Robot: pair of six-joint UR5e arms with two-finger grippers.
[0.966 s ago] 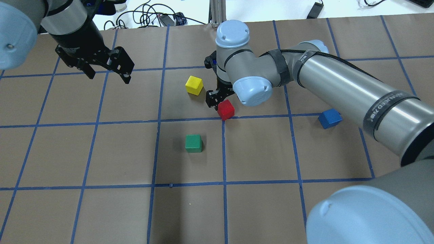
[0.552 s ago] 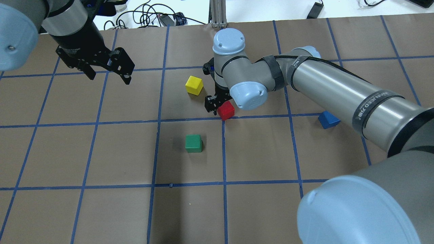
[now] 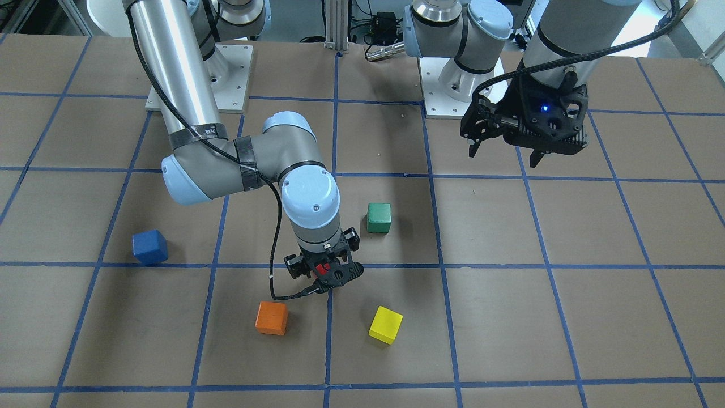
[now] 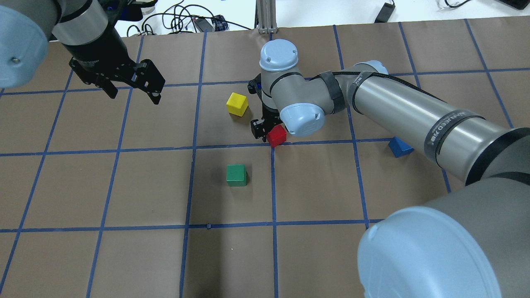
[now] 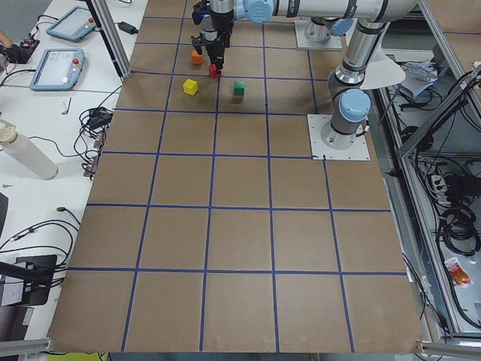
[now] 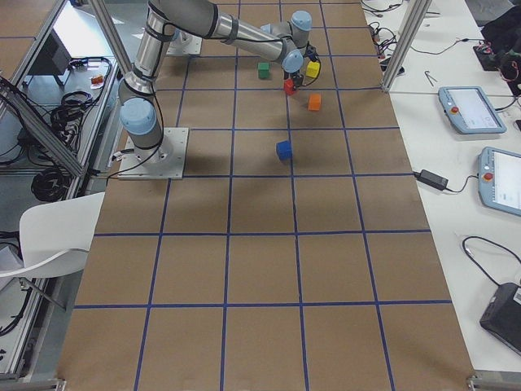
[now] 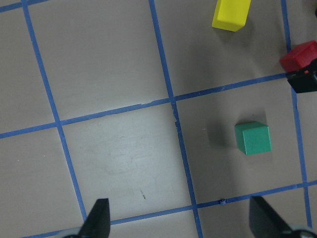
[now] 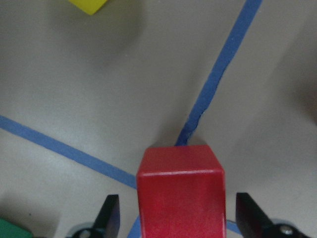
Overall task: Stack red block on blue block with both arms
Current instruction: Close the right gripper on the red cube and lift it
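Note:
The red block [image 4: 276,135] sits on the table at a crossing of blue tape lines. My right gripper [image 3: 324,272] is open and stands down around it. In the right wrist view the red block [image 8: 181,193] lies between the two fingers [image 8: 111,215] with a gap on each side. The blue block [image 3: 149,247] stands alone on the table well off to the robot's right; in the overhead view the blue block [image 4: 399,147] is partly hidden by the right arm. My left gripper [image 4: 132,89] is open and empty, held above the far left of the table.
A green cube [image 4: 236,174] stands in front of the red block, towards the robot. A yellow cube [image 4: 237,104] is just beyond the red block on its left. An orange cube [image 3: 272,317] lies close by, hidden under the right arm in the overhead view.
My right gripper has come down lower around the red block, and the right arm has shifted slightly. The red block and the left arm have not moved.

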